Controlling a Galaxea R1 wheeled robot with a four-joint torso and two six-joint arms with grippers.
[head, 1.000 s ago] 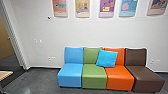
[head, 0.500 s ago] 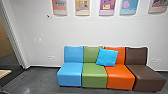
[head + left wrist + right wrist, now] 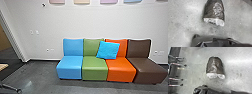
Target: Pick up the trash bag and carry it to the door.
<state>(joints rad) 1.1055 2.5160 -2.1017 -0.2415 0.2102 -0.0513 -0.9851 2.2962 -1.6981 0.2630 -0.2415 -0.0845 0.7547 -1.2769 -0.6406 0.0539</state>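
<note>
A dark bin with a white liner bag (image 3: 218,22) bunched around its edge shows in the left wrist view, with grey floor around it. The same dark bin (image 3: 214,67) and its whitish liner (image 3: 213,75) appear in the right wrist view. Bare floor lies between the bin and the dark robot parts in both wrist views. Neither arm is touching the bin. How the fingers of each gripper stand cannot be made out.
A row of blue, green, orange (image 3: 121,70) and brown seats stands against the wall, with a bright blue cushion (image 3: 108,50) on it. A door frame (image 3: 12,37) is at the left. Chair legs (image 3: 11,88) stick in at the lower left; more chair legs (image 3: 178,64) stand beside the bin.
The whole head picture has shifted: the camera has tipped downward and come slightly nearer to the seats. Chair legs have come into sight at the lower left.
</note>
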